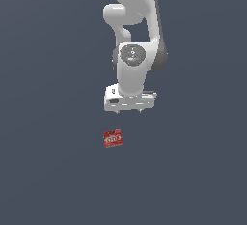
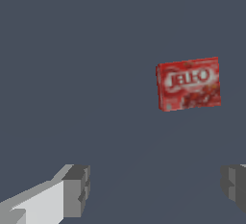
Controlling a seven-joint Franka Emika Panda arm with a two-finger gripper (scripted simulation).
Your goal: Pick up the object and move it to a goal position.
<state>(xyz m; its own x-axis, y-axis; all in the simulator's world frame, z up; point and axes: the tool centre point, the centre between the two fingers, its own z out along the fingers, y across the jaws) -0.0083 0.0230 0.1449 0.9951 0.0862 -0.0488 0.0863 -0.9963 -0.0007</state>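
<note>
The object is a small flat red box with white lettering on its top face. It lies flat on the dark grey floor, below and slightly to the exterior view's left of my white gripper. It also shows in the wrist view, slightly tilted. My gripper is open and empty, hovering above the floor, apart from the box. Its grey fingertips stand wide apart; the box is not between them.
The dark grey floor spreads in every direction around the box. The white arm rises behind the gripper toward the top of the exterior view. No other objects show.
</note>
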